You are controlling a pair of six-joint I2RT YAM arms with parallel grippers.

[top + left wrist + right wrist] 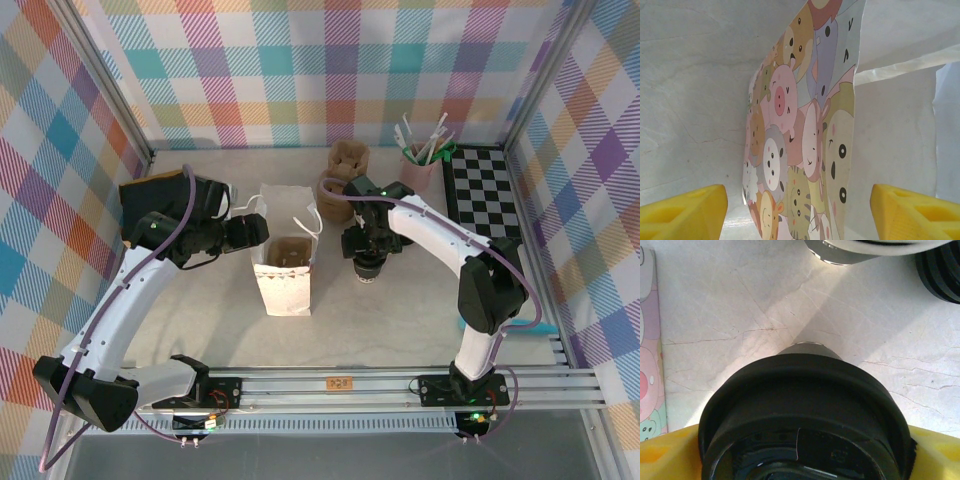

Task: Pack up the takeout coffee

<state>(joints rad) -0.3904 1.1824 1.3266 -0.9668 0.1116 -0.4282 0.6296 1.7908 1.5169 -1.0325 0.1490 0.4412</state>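
The takeout coffee (367, 268) stands on the table to the right of the bag, its round black lid (800, 410) filling the lower half of the right wrist view. My right gripper (368, 252) (802, 452) is shut on it, one yellow finger (665, 452) pressing each side just under the lid. A white paper bag (285, 272) stands open in the middle; its side printed with cartoon animals (800, 130) faces my left gripper (250, 232) (799, 212). That gripper is open at the bag's left side, yellow fingers (685, 210) wide apart, touching nothing.
A brown cardboard insert (291, 252) sits inside the bag. Behind stand a brown carrier (348, 158), a pink cup of stirrers (420, 165) and a checkered mat (485, 190). A lidless white cup (860, 249) and black lids (940, 270) are just beyond the coffee.
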